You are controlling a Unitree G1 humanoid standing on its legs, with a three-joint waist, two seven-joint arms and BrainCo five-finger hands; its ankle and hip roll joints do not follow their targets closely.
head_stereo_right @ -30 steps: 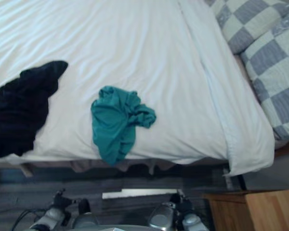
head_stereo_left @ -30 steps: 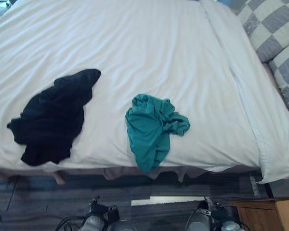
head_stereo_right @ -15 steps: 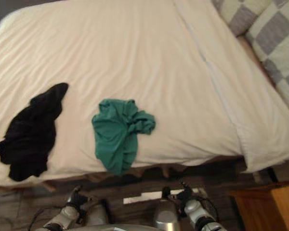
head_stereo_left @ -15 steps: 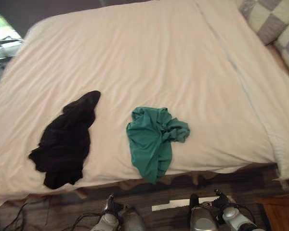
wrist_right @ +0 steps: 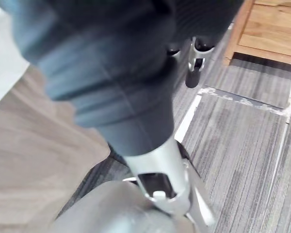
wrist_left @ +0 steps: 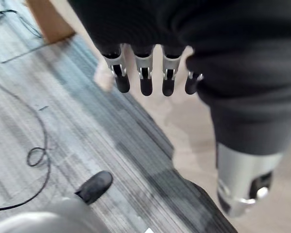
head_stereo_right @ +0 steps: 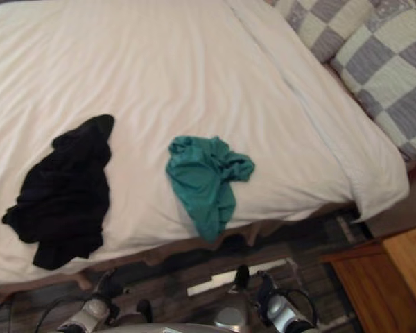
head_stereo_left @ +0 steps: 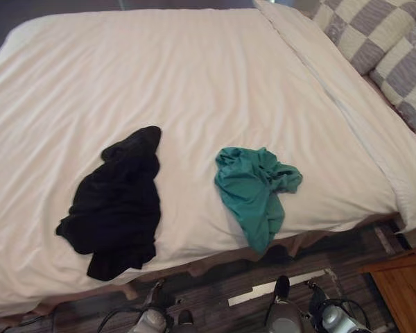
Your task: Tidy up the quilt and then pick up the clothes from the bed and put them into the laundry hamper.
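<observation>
A white quilt (head_stereo_left: 194, 83) lies spread flat over the bed. On its near part lies a crumpled black garment (head_stereo_left: 118, 201). To the right of it a teal garment (head_stereo_left: 253, 187) droops over the bed's front edge. My left hand (wrist_left: 143, 73) hangs low over the grey floor in front of the bed, open with straight fingers and holding nothing. My right hand (wrist_right: 160, 170) hangs low on the other side, also open and holding nothing. Both hands are well short of the bed.
Grey-and-cream checked pillows (head_stereo_left: 374, 35) lie at the bed's head on the right. A wooden nightstand (head_stereo_right: 381, 284) stands by the bed's near right corner. A white tape strip (head_stereo_left: 277, 288) marks the grey carpet in front of the bed.
The camera has swung, so both garments now sit further right in the picture. Nothing on the bed has moved, and both hands stay low.
</observation>
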